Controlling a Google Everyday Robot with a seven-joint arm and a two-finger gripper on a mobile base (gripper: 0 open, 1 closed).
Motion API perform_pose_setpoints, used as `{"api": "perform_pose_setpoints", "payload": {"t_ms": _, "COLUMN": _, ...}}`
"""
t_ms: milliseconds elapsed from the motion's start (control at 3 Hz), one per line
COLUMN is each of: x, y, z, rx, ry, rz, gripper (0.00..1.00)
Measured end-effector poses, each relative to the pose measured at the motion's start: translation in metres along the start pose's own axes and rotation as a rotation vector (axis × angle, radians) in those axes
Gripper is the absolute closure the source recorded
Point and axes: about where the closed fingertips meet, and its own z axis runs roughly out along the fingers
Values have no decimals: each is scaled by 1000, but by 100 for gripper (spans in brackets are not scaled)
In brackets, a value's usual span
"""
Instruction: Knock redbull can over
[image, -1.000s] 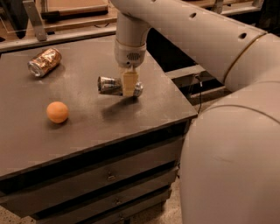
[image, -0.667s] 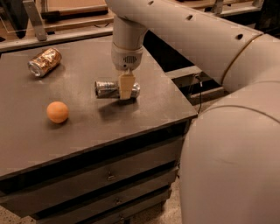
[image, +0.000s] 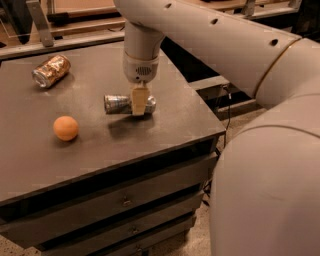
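Redbull can (image: 118, 104) lies on its side on the dark table (image: 170, 117), its right part hidden behind the gripper (image: 139, 107). Whether the gripper is spread or pinching cannot be told.

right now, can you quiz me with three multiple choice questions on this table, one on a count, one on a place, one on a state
1. How many cans are on the table?
A) one
B) two
C) four

2. Where is the tool?
A) down at the redbull can, in front of its right part
B) hanging past the table's edge
C) raised high above the table

3. The redbull can is:
A) standing upright
B) lifted into the air
C) lying on its side

Answers:
1 B: the redbull can and a gold-brown can farther back left are the only cans.
2 A: the tool reaches straight down and overlaps the can.
3 C: its long body lies flat along the tabletop.
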Motion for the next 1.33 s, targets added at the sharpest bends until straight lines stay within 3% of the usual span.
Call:
{"api": "perform_pose_setpoints", "payload": {"t_ms": 667, "x": 2, "y": -3, "z": -5, "rx": 2, "ry": -2, "rz": 35, "gripper": 13}}
{"api": "perform_pose_setpoints", "payload": {"t_ms": 1000, "x": 5, "y": -6, "z": -9, "rx": -2, "ry": -5, "rz": 44, "gripper": 0}}
{"api": "perform_pose_setpoints", "payload": {"t_ms": 1333, "x": 8, "y": -12, "z": -25, "rx": 39, "ry": -84, "rz": 96, "gripper": 0}}
